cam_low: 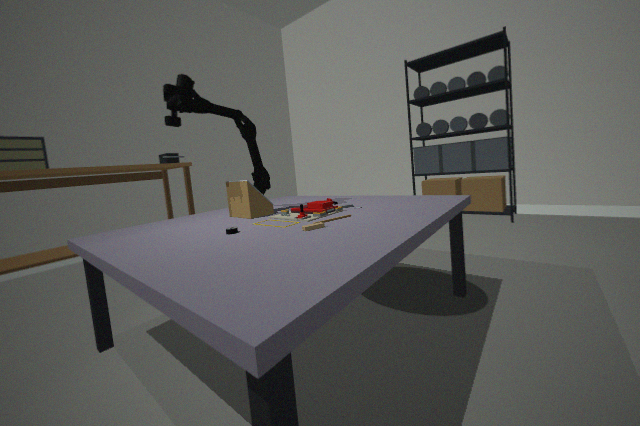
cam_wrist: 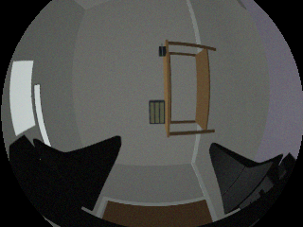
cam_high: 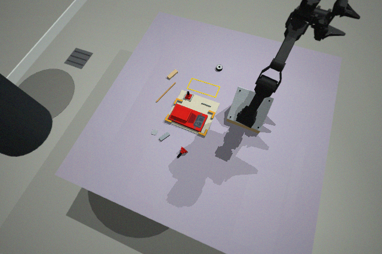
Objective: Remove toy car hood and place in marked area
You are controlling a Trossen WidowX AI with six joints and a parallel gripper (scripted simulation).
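Top view: nothing done yet, red hood [cam_high: 180, 114] sits on the toy car [cam_high: 188, 117] beside the yellow marked area [cam_high: 203, 87], gripper [cam_high: 342, 22] spread wide, far off

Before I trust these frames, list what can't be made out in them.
- Hood seam on the car: too small in the top view.
- Car in the exterior view: low angle, tiny, parts merge.
- Wrist view: shows mostly floor and a wooden side table between open fingers; only a strip of the work table in frame.
- Gripper: far from the car.

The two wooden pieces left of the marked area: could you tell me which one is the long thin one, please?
The stick, lying diagonally nearer the toy car. The other, the block, is short and stubby and lies farther back.
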